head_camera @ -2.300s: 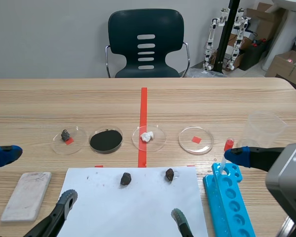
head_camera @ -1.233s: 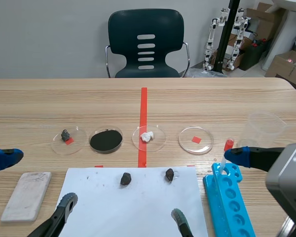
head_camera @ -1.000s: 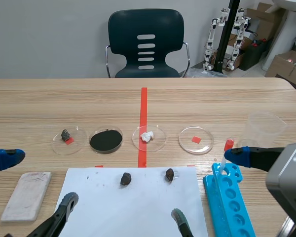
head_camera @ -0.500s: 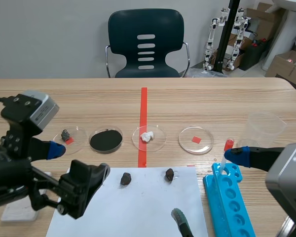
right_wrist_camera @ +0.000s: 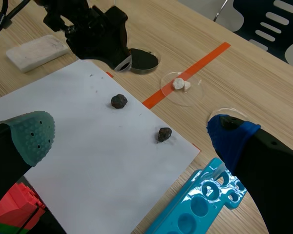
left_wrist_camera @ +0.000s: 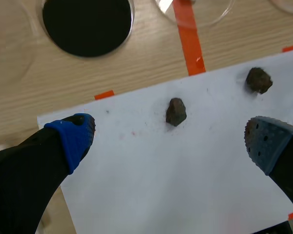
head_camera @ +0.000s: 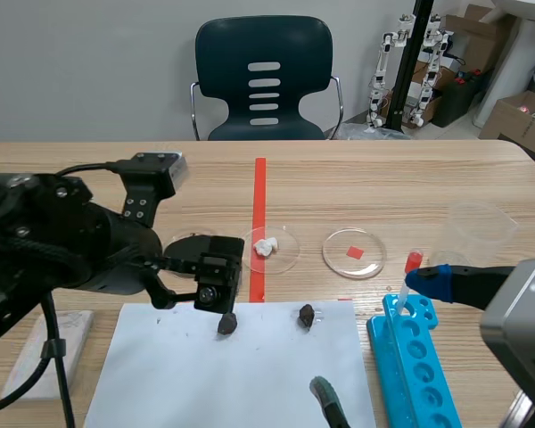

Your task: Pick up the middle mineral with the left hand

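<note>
The middle mineral [head_camera: 226, 324] is a small dark lump on the white paper [head_camera: 250, 379], just below the left arm's wrist [head_camera: 216, 283]. In the left wrist view the middle mineral [left_wrist_camera: 176, 111] lies a little ahead of my left gripper [left_wrist_camera: 170, 139], which hovers open above the paper [left_wrist_camera: 185, 185] with nothing between its fingers. A second dark mineral [head_camera: 307, 313] lies to its right on the paper. My right gripper [right_wrist_camera: 132, 136] is open, low at the table's near right, well back from both the middle mineral [right_wrist_camera: 119, 101] and the second one [right_wrist_camera: 164, 134]. The left arm hides the far-left dish.
Beyond the paper stand a dish of black powder [left_wrist_camera: 87, 25], a dish with a white lump [head_camera: 272, 247] and a bare dish [head_camera: 354, 253]. A blue tube rack [head_camera: 415, 357] and a clear cup [head_camera: 477, 232] sit at the right. A white slab [head_camera: 36, 366] lies at the left.
The left arm has swung in from the near left, rising over the table to hang above the paper's far left edge, over the middle mineral. The right arm has not moved.
</note>
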